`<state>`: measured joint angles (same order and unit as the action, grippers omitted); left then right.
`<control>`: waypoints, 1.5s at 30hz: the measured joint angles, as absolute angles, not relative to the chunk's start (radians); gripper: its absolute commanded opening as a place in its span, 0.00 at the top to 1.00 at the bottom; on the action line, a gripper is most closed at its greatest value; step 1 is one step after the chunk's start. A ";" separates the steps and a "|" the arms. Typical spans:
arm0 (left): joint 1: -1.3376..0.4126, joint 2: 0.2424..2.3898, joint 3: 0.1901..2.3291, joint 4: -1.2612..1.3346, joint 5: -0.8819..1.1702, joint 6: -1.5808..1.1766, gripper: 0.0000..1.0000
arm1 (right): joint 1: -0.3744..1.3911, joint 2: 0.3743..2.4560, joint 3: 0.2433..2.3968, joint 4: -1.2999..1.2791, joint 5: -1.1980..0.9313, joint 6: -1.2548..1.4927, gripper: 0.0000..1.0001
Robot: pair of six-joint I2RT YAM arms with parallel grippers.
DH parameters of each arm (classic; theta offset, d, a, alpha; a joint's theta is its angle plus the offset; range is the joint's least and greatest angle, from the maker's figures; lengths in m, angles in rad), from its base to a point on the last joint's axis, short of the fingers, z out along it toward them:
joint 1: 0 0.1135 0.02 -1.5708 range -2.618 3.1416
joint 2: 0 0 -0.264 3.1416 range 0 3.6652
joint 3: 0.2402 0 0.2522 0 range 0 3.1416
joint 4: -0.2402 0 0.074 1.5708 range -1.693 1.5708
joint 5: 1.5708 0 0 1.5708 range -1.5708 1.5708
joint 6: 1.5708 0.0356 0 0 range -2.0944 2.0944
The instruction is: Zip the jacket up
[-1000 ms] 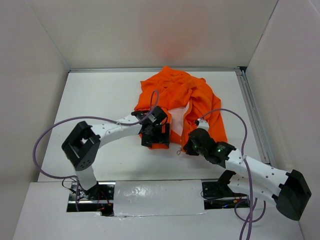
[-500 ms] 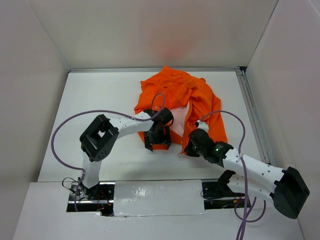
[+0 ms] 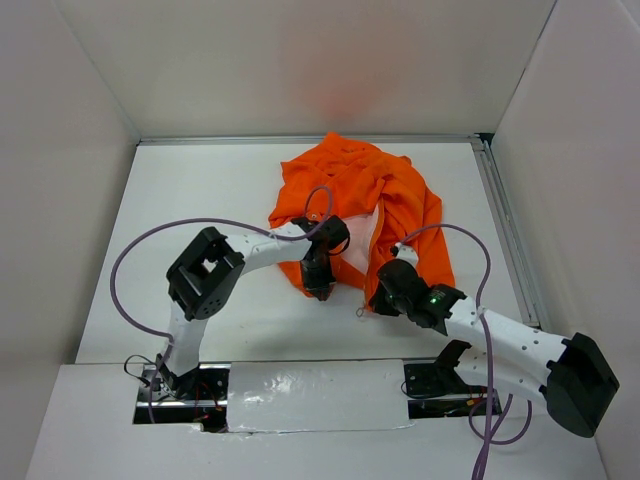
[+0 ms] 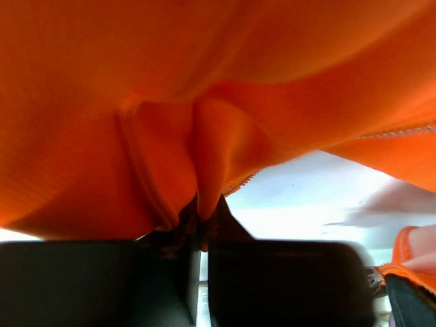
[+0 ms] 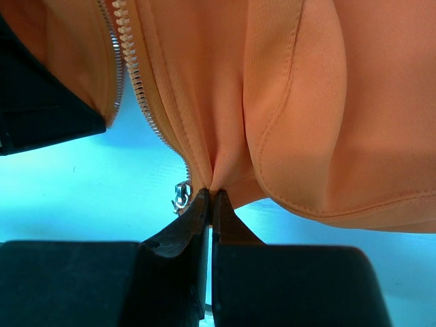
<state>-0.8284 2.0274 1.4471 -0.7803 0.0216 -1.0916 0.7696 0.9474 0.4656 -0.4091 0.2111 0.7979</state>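
**Top external.** The bright orange fabric jacket [image 3: 372, 195] was found crumpled on the white surface [image 3: 200, 200], toward the far middle and right. Its front was open and pale lining was exposed between the two panels. The left fingers [image 3: 319, 284] were set at the lower hem of one panel and the right fingers [image 3: 382, 292] at the lower hem of the other, the two hems near each other but apart. Zipping was judged not begun. The bottom ends had yet to be brought together, engaged and drawn up. Bare surface was noted to the left and the near side. The metal rail [image 3: 500, 220] along the right edge ran close to the jacket's right side, so less room was judged there.

**Left wrist.** The left fingers [image 4: 136, 279] were seen closed, a fold of orange hem pinched between them. A strip of teeth was glimpsed at the right.

**Right wrist.** The right fingers [image 5: 272, 286] were seen closed on the hem, right beside the silver zipper teeth [image 5: 136, 75]. The small silver slider [image 5: 181, 195] hung just left of the fingertips, ungripped.
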 measured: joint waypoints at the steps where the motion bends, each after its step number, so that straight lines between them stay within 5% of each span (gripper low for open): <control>1: -0.828 2.026 1.445 -0.770 0.029 -1.082 1.00 | 0.770 0.947 0.464 -0.407 0.210 0.797 1.00; 11: -0.828 1.924 1.354 -0.668 0.068 -0.992 1.00 | 0.760 0.933 0.432 -0.306 0.152 0.690 1.00; 22: -0.828 1.437 1.197 -0.439 0.137 -0.941 1.00 | 0.752 0.757 0.427 -0.116 0.049 0.630 1.00; 30: -0.844 1.398 1.056 -0.260 0.190 -0.944 1.00 | 0.752 0.568 0.327 -0.014 -0.004 0.683 1.00; 45: -0.887 1.341 0.926 -0.117 0.142 -1.055 1.00 | 0.748 0.626 0.281 0.051 -0.037 0.770 1.00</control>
